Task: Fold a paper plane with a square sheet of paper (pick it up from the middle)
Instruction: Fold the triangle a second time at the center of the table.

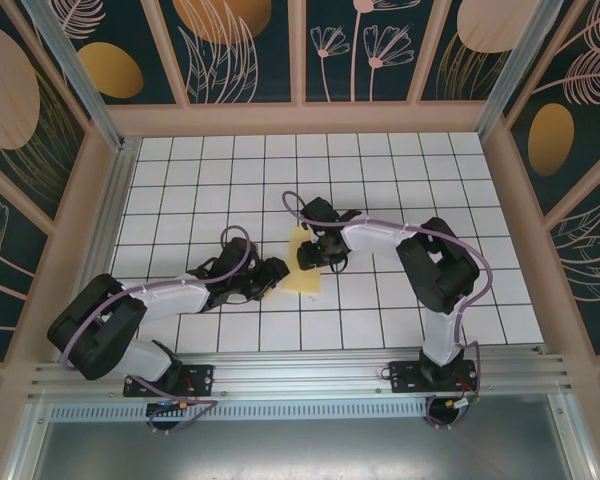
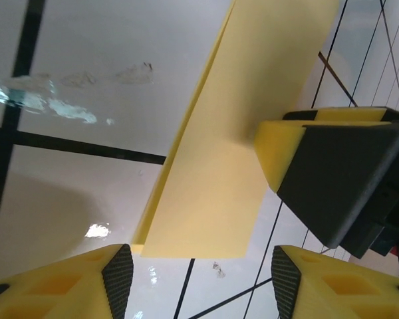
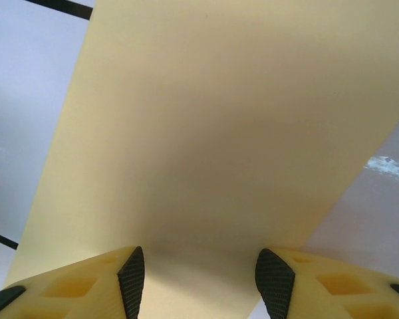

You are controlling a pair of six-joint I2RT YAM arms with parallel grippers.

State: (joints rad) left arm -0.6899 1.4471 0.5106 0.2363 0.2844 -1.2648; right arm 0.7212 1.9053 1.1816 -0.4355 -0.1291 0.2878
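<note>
floor (image 1: pixel 380 170): white tiles, black grid | walls (image 1: pixel 250 40): dark floral panels, pale wood frames

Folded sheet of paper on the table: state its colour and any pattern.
The folded sheet of paper is plain pale yellow, unmarked; the right wrist view shows it best.

White table (image 1: pixel 400 190) with black grid lines, faint glossy smears, folded sheet of paper (image 1: pixel 305 280) near its middle
</note>
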